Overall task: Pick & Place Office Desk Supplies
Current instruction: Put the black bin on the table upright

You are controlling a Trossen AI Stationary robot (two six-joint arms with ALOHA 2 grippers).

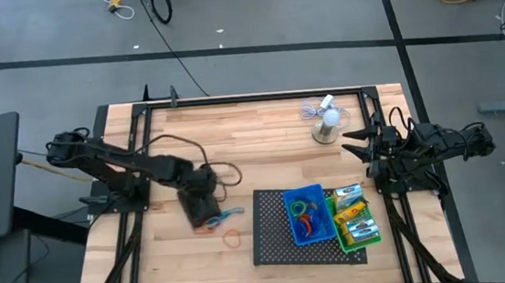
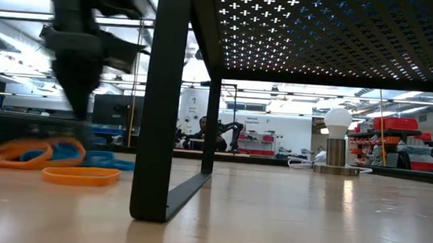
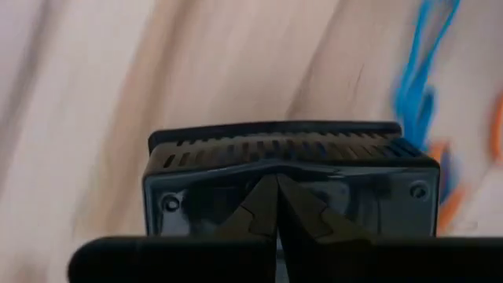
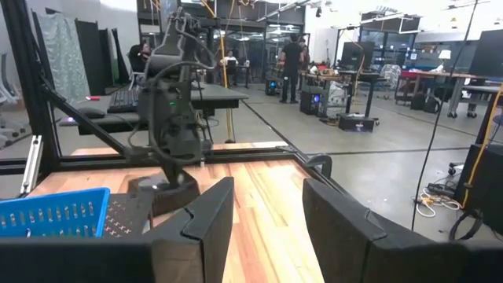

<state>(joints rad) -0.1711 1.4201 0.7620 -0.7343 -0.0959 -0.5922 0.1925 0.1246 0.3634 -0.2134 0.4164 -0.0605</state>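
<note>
Left gripper [image 1: 205, 212] holds a black slotted box low over the bare wood, next to the loose rubber-band loops [image 1: 224, 219] beside the black mesh tray [image 1: 274, 236], fingers closed together. Right gripper [image 4: 263, 224] waits with fingers apart at the table's far right edge. Recommended: move the black box slowly, then set it down

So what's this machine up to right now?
The left gripper is just above the table, shut on a black slotted box, right by a few loose rubber bands. The right gripper waits open at the table's right edge. On the mesh tray, a blue bin already holds some bands, beside a green bin with small boxes.
</note>
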